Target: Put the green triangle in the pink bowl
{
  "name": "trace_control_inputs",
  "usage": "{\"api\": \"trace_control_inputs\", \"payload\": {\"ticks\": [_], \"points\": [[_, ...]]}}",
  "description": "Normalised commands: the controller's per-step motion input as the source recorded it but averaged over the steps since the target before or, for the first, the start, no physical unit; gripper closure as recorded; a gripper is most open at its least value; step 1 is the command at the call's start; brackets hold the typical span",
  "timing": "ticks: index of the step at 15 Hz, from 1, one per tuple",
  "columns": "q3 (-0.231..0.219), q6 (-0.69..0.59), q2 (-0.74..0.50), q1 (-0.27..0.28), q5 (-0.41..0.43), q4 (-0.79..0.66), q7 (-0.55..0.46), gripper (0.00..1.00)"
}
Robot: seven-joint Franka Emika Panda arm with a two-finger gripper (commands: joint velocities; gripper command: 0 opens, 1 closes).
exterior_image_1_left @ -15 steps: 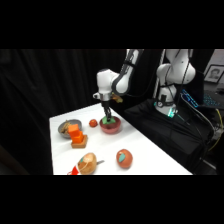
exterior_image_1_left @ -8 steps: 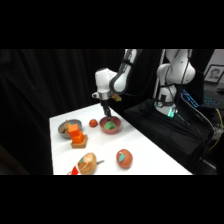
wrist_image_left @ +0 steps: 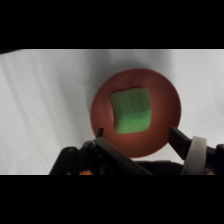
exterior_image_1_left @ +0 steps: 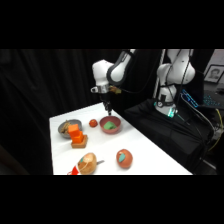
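The arm reaches down from the upper right, its gripper [exterior_image_1_left: 107, 111] hanging just above the bowl [wrist_image_left: 135, 112], fingers [wrist_image_left: 181, 140] spread and empty. The triangle [wrist_image_left: 131, 110] lies inside the bowl on the bench [exterior_image_1_left: 150, 150].

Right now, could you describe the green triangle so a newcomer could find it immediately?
On the white table, look under the gripper for the pink bowl. The green triangle lies inside it, the only solid green block in view.
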Motion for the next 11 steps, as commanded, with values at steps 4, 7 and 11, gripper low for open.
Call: {"api": "trace_control_inputs", "payload": {"ticks": [4, 7, 11], "points": [[-0.114, -0.45, -0.46, -0.018, -0.093, 0.03, -0.15, 0.00], [-0.087, -0.37, -0.31, 0.021, -0.156, 0.10, -0.08, 0.00], [-0.061, -0.26, -0.11, 0.067, -0.060, 0.17, -0.13, 0.00]]}}
